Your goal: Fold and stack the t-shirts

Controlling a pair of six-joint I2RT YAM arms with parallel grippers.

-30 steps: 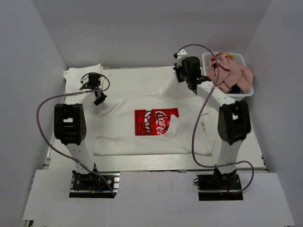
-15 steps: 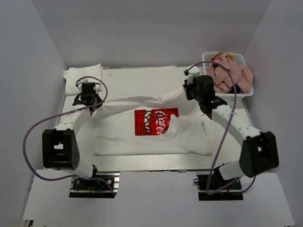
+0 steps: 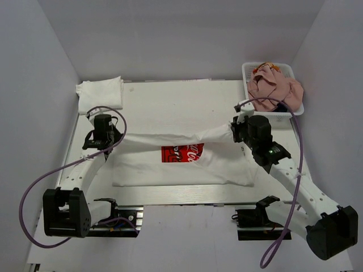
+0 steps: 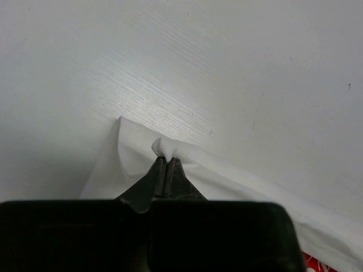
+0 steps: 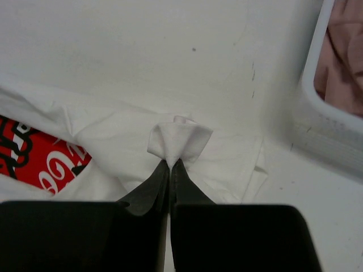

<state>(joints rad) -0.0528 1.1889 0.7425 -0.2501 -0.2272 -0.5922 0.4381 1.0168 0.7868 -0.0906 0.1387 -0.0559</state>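
The white Coca-Cola t-shirt [image 3: 181, 164] lies on the table with its far edge lifted and stretched into a band across the red print [image 3: 184, 153]. My left gripper [image 3: 112, 136] is shut on the shirt's left end; the left wrist view shows the pinched cloth [image 4: 164, 148] at my fingertips [image 4: 165, 160]. My right gripper [image 3: 237, 131] is shut on the right end; a tuft of cloth [image 5: 178, 139] sticks out past the fingertips [image 5: 170, 164]. A folded white shirt [image 3: 100, 92] lies at the far left corner. A pink shirt [image 3: 272, 88] fills the basket.
The white mesh basket [image 3: 296, 110] stands at the far right corner, and its rim shows in the right wrist view [image 5: 317, 107]. White walls enclose the table on three sides. Purple cables loop off both arms.
Both grippers have pulled the shirt's far edge toward the near side, over the print. The edge now covers the upper part of the red square.
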